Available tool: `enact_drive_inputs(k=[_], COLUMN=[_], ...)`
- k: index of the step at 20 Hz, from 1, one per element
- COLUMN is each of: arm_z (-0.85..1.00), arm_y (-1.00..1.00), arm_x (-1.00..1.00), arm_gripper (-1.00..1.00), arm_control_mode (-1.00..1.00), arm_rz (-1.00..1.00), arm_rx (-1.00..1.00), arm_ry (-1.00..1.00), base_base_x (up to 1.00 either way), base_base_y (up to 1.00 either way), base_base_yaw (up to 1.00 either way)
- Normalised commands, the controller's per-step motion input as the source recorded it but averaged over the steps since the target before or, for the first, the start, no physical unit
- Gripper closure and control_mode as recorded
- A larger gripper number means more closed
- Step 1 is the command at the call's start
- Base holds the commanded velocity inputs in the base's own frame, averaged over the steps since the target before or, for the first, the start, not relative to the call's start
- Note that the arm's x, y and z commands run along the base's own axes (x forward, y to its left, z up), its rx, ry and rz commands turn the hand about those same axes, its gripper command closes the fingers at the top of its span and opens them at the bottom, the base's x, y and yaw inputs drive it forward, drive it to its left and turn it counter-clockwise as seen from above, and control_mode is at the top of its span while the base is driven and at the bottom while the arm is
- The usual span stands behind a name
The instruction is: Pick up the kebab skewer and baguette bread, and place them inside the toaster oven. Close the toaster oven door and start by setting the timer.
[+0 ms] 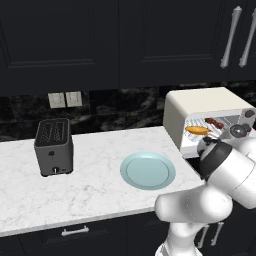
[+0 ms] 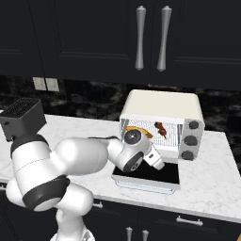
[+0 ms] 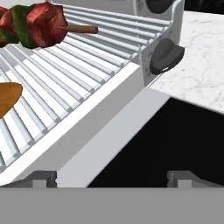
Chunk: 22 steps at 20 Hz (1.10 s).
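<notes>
The cream-white toaster oven [image 1: 200, 102] [image 2: 162, 104] stands at the back right of the counter. Its door [image 2: 155, 176] [image 3: 175, 144] hangs open and lies flat in front of it. On the wire rack [image 3: 65, 78] lie the kebab skewer [image 3: 39, 24] [image 2: 160, 127] [image 1: 216, 123] and, to its left, the golden baguette bread [image 3: 8, 98] [image 2: 140, 131] [image 1: 197, 130]. My gripper [image 3: 113, 179] hovers over the open door just in front of the rack, open, with nothing between its fingers. A dark knob [image 3: 166, 56] sits on the oven's right panel.
A light-blue plate [image 1: 148, 170] lies bare on the white marble counter [image 1: 95, 190], left of the oven. A small black two-slot toaster [image 1: 54, 146] stands farther left. Dark cabinets with silver handles [image 2: 140, 37] hang above.
</notes>
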Motion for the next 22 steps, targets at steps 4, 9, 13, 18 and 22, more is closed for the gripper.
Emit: enact_drive_inputs(k=[4, 9, 13, 18, 22], arm_z=[0.16, 0.04, 0.0, 0.0, 0.0], arm_y=[-0.05, -0.02, 0.0, 0.0, 0.0], arm_x=[0.2, 0.19, 0.19, 0.1, -0.1], arm_gripper=[-1.0, -1.0, -1.0, -1.0, -1.0], arm_control_mode=[-1.0, -1.0, -1.0, -1.0, -1.0], arm_rz=[-0.01, -0.01, -0.01, -0.02, -0.02], arm_rx=[0.07, 0.07, 0.05, 0.02, 0.0], arm_ry=[0.0, 0.0, -0.01, -0.03, -0.06], base_base_x=[0.0, 0.0, 0.0, 0.0, 0.0], base_base_y=[0.0, 0.0, 0.0, 0.0, 0.0], base_base_yaw=[0.0, 0.0, 0.0, 0.0, 0.0])
